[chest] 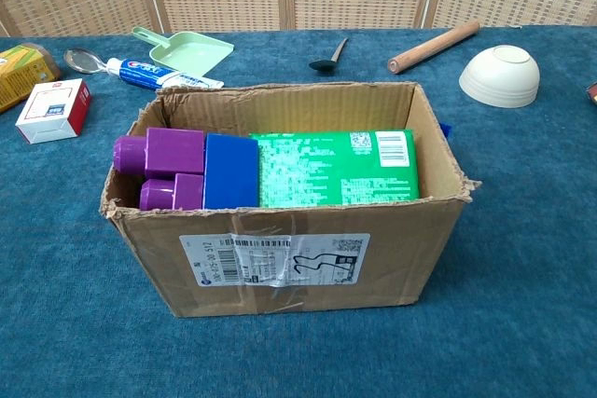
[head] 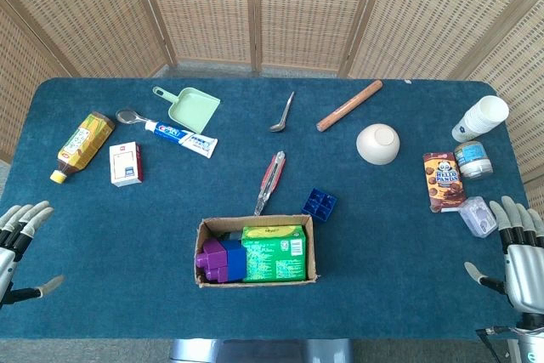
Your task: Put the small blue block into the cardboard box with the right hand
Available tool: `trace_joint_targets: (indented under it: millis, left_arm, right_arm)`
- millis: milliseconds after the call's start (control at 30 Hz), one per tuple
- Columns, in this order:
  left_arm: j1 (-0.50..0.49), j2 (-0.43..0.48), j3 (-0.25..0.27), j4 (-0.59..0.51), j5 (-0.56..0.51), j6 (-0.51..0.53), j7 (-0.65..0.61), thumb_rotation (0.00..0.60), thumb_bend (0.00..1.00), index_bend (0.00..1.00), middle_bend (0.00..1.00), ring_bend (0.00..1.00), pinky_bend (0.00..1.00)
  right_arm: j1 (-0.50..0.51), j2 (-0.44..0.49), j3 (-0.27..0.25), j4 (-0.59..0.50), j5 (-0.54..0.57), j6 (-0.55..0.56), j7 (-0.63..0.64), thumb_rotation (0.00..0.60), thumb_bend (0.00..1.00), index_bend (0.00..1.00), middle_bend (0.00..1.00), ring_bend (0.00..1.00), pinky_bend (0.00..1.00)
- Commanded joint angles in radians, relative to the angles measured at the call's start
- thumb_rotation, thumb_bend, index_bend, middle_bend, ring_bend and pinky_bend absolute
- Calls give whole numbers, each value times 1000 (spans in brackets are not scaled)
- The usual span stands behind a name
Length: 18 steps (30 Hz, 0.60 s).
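The brown snack packet [head: 443,181] near the right table edge bears the words "HELLO PANDA" above round cookies. The white shipping label [chest: 274,261] on the front wall of the cardboard box [chest: 392,258] carries barcodes and rows of small print, too fine to read with certainty. The green package [chest: 336,168] inside the box shows white lettering and a barcode, illegible. The toothpaste tube [chest: 154,72] has a blue and red logo, not readable.
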Motion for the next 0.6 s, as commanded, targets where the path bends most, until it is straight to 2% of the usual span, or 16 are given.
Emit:
trace_joint_targets:
  millis: [33,267,400,600]
  left_arm:
    - [-3,6,6,3,14,-2,-18,600,68,26,0,0,25]
    - [-8,13,14,6,31,-4,-41,600,69,28,0,0,25]
    - [-9,18,20,5,39,-6,-55,600,68,27,0,0,25]
    - [-14,28,28,8,58,-1,-93,600,67,27,0,0,25]
  right_arm:
    - [4,-3,-1,2,6,-9,-9,600,62,0,0,0,70]
    - [30,-4,-10,20,7,-60,-36,600,17,0,15,0,80]
    - [69,-17,-15,88,-49,-95,-27,600,10,21,62,13,122]
    - [158,-6,-5,196,-115,-176,-9,600,14,54,90,28,133]
